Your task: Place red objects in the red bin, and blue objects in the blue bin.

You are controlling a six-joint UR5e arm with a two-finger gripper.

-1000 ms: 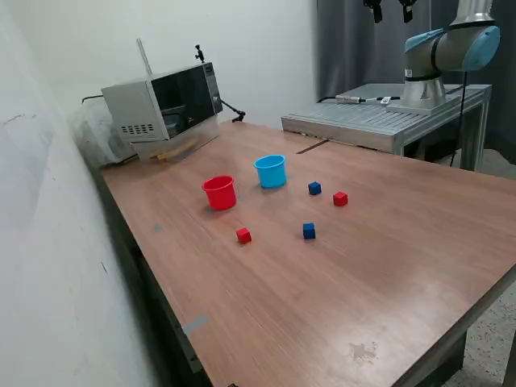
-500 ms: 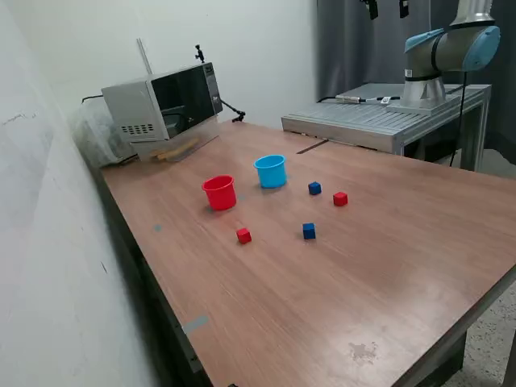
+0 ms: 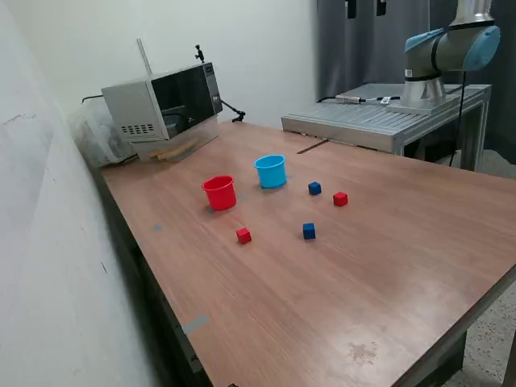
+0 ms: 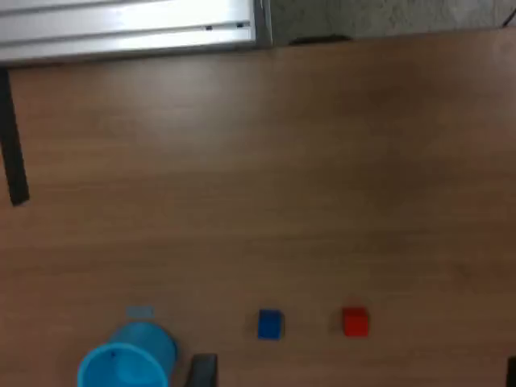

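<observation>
Red cup (image 3: pixel 219 193) and blue cup (image 3: pixel 271 171) stand upright.

Surface: brown wooden tabletop (image 4: pixel 306 185) fills most of the picture.
Blue bin: light blue cup (image 4: pixel 125 363), upright, seen from above, cut by the picture's edge.
Blue cube (image 4: pixel 270 324): on the wood, near the cup, apart from it.
Red cube (image 4: pixel 355 321): just beside the blue cube, not touching.
Metal platform (image 4: pixel 129 28): ribbed, silver, along the table's far edge.
Dark strip (image 4: pixel 14 153): lies on the wood by the platform.
</observation>
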